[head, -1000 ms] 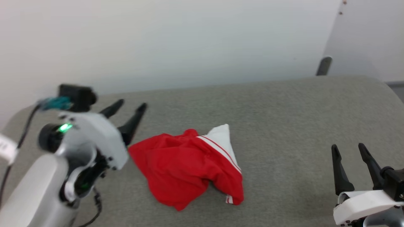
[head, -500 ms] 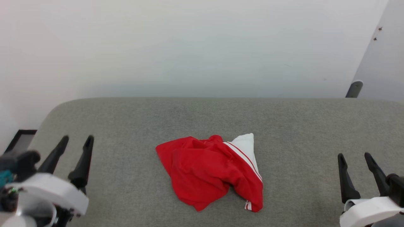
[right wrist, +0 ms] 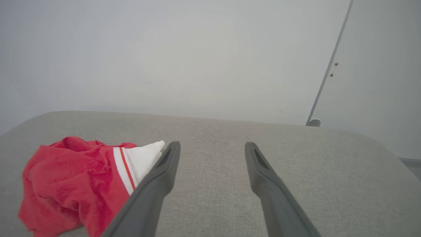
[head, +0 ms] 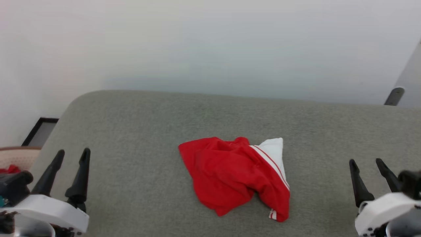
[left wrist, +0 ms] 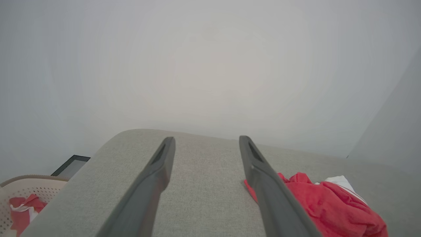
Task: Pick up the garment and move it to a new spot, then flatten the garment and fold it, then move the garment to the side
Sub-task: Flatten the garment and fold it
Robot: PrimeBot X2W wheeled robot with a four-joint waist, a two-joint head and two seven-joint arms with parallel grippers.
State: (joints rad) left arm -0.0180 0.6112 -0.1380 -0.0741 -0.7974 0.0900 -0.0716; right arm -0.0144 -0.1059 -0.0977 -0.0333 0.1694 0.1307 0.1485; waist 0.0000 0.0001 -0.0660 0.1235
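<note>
Garment [head: 235, 176] sits crumpled in a heap on the grey table [head: 138, 125], about mid-depth and slightly right of centre, well apart from both grippers. Left gripper [head: 73, 151] is at lower left, jaws spread wide, nothing between them. Right gripper [head: 365, 161] is at lower right, also wide apart and empty. Both hover near the front edge with fingers pointing away from the robot.

Handling, judged: thin jersey knit, light, fully limp, not fragile. It will sag and drape when lifted and bunch under a push. A pinch likely catches several layers at once. The table cover looks textured, so lifting beats dragging.

Where to take hold: the white panel [head: 273, 151] peaks up at the far right corner, an easy pinch for the right gripper. The red left edge [head: 185, 154] lies low on the table, so the left gripper would have to scoop under it. The striped cuff [head: 273, 214] shows at the near right corner. Collar and hem are hidden in the folds, so I can't tell which edge is which.

Basket [head: 18, 158] off the table at left holds more red cloth, not the target.
</note>
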